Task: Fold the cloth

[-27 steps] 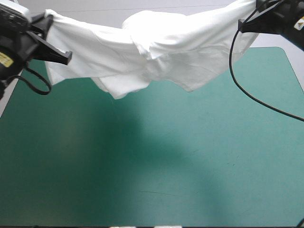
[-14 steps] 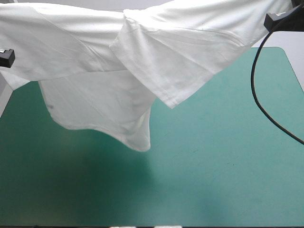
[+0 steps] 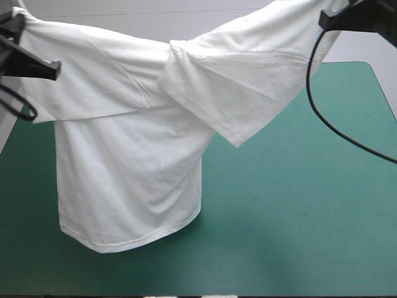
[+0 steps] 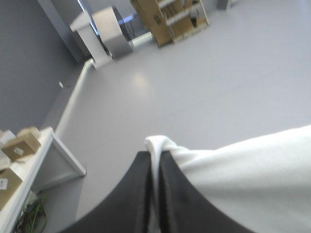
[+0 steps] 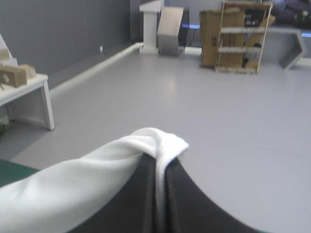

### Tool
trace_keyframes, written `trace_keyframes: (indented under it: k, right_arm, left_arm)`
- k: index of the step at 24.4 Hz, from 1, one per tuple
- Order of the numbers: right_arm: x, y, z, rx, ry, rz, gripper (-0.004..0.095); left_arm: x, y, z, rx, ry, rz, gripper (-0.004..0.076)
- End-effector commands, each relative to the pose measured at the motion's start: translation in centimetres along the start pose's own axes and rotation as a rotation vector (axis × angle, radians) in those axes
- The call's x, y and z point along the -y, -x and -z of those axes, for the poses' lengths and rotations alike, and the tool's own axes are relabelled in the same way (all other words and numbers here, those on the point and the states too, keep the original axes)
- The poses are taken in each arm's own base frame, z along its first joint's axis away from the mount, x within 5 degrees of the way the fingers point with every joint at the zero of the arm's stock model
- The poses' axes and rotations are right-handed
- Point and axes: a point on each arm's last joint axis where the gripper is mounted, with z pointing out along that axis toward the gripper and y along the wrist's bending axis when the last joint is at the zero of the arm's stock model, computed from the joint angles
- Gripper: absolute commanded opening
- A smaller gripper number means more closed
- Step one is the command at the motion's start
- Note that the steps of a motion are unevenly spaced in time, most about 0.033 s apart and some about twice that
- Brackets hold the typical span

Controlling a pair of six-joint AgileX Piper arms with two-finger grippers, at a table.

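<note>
High view gives you the T-shirt (image 3: 130, 180) strung across the upper part of the frame between the two arms. The left end effector (image 3: 13, 25) sits at the upper left corner and the right end effector (image 3: 338, 17) at the upper right, each at a top corner of the cloth. From that line the body of the shirt hangs down the left half of the frame. Its hem reaches the teal-green cover (image 3: 298, 205) at the lower left, though you cannot tell whether it rests there. A second layer slants down from the upper right to a hemmed edge near the centre, clear of the bench. The whole right half of the cover lies bare, out to its rounded far right corner.

Left wrist view shows the left end effector (image 4: 154, 155) all but closed, its black fingers pinching a small bunch of the T-shirt (image 4: 243, 174), which stretches away to one side.

Right wrist view shows the right end effector (image 5: 156, 162) likewise pinched on a folded edge of the T-shirt (image 5: 73, 189), with a sliver of teal-green cover (image 5: 9, 172) beneath the cloth.
</note>
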Motion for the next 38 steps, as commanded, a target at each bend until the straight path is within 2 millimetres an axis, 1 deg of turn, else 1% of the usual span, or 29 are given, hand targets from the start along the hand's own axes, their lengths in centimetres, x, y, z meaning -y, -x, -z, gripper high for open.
trace_keyframes:
  k: [1, 3, 6, 8, 9, 10, 13, 14, 15, 16, 17, 18, 19, 20, 22, 23, 24, 25, 26, 27, 28, 30, 31, 32, 33, 35, 36, 37, 38]
  right_arm:
    - [0.7, -1.2, -3.5, -0.006, -0.006, -0.010, -0.0017]
    - [1.2, -3.2, -6.6, -0.076, -0.004, -0.022, -0.0018]
    - [2.0, -6.8, -11.3, -0.185, -0.004, -0.037, -0.0017]
    - [2.4, -9.0, -13.7, -0.245, -0.002, -0.048, -0.0017]
    - [2.7, -10.8, -15.5, -0.288, -0.003, -0.054, -0.0017]
    - [2.9, -12.0, -16.7, -0.311, -0.006, -0.056, -0.0017]
    - [3.5, -16.7, -20.6, -0.394, -0.007, -0.078, -0.0017]
    - [3.6, -17.9, -21.5, -0.414, -0.008, -0.084, -0.0017]
    - [3.8, -19.7, -22.8, -0.437, -0.009, -0.095, -0.0017]
    - [3.9, -20.8, -23.6, -0.447, -0.009, -0.103, -0.0017]
    - [4.1, -23.4, -25.3, -0.469, -0.013, -0.119, -0.0012]
    - [4.2, -24.3, -25.9, -0.473, -0.017, -0.123, -0.0001]
    - [4.4, -26.2, -26.9, -0.485, -0.019, -0.108, 0.0073]
    - [4.5, -26.9, -27.4, -0.490, -0.019, -0.100, 0.0123]
    - [4.6, -27.9, -27.9, -0.489, -0.022, -0.091, 0.0294]
    - [4.6, -28.0, -28.0, -0.486, -0.023, -0.089, 0.0391]
    - [4.7, -28.0, -28.0, -0.486, -0.027, -0.079, 0.0561]
    - [4.7, -27.4, -27.7, -0.485, -0.027, -0.075, 0.0634]
    - [4.6, -26.8, -27.2, -0.494, -0.027, -0.079, 0.0660]
    - [4.6, -25.8, -26.5, -0.500, -0.024, -0.083, 0.0655]
    - [4.5, -24.5, -25.7, -0.500, -0.018, -0.080, 0.0653]
    - [4.0, -21.7, -23.7, -0.501, 0.001, -0.082, 0.0652]
    - [3.6, -19.8, -22.1, -0.506, 0.018, -0.085, 0.0652]
    - [3.3, -18.9, -21.0, -0.536, 0.037, -0.088, 0.0650]
    - [2.9, -17.6, -19.4, -0.568, 0.059, -0.089, 0.0642]
    - [2.4, -16.6, -17.6, -0.633, 0.084, -0.088, 0.0624]
    - [2.1, -15.8, -16.3, -0.666, 0.097, -0.089, 0.0612]
    - [1.8, -15.1, -14.9, -0.701, 0.108, -0.092, 0.0596]
    - [1.7, -14.7, -14.4, -0.693, 0.106, -0.105, 0.0587]
  left_arm:
    - [1.3, -0.7, -4.1, -0.019, -0.003, -0.011, 0.0019]
    - [2.5, -1.7, -6.9, -0.054, -0.018, -0.004, 0.0019]
    - [4.3, -3.7, -11.0, -0.103, -0.028, -0.002, 0.0019]
    - [5.7, -5.3, -13.5, -0.130, -0.051, 0.000, 0.0019]
    - [6.5, -6.1, -14.9, -0.144, -0.064, 0.003, 0.0019]
    - [7.3, -7.0, -16.2, -0.155, -0.077, 0.010, 0.0019]
    - [9.6, -9.5, -19.9, -0.168, -0.108, 0.021, 0.0019]
    - [10.3, -10.5, -21.1, -0.184, -0.117, 0.017, 0.0019]
    - [11.1, -11.4, -22.3, -0.195, -0.123, 0.017, 0.0019]
    - [11.8, -12.3, -23.5, -0.207, -0.131, 0.008, 0.0019]
    - [13.0, -14.1, -25.5, -0.225, -0.142, -0.035, 0.0020]
    - [13.6, -14.9, -26.4, -0.232, -0.149, -0.059, 0.0023]
    - [14.6, -16.3, -27.9, -0.234, -0.156, -0.082, 0.0050]
    - [15.1, -17.0, -28.6, -0.229, -0.158, -0.084, 0.0079]
    - [15.9, -18.1, -29.7, -0.216, -0.167, -0.086, 0.0164]
    - [16.2, -18.6, -30.2, -0.207, -0.171, -0.083, 0.0226]
    - [16.4, -19.0, -30.7, -0.192, -0.177, -0.050, 0.0369]
    - [16.2, -19.2, -30.8, -0.202, -0.168, -0.023, 0.0463]
    - [15.8, -18.9, -30.6, -0.219, -0.152, 0.010, 0.0519]
    - [15.1, -18.2, -30.1, -0.246, -0.120, 0.055, 0.0525]
    - [14.1, -16.9, -29.4, -0.244, -0.092, 0.064, 0.0525]
    - [12.3, -13.3, -26.8, -0.215, -0.045, 0.073, 0.0523]
    - [11.1, -10.9, -24.8, -0.190, -0.017, 0.067, 0.0523]
    - [10.4, -9.0, -22.9, -0.176, -0.002, 0.060, 0.0523]
    - [9.4, -7.0, -20.1, -0.184, 0.021, 0.065, 0.0523]
    - [8.3, -4.9, -16.5, -0.196, 0.036, 0.063, 0.0522]
    - [7.9, -4.0, -14.1, -0.214, 0.039, 0.066, 0.0522]
    - [7.5, -2.9, -11.1, -0.217, 0.023, 0.089, 0.0522]
    - [7.3, -2.6, -9.4, -0.232, 0.009, 0.109, 0.0522]
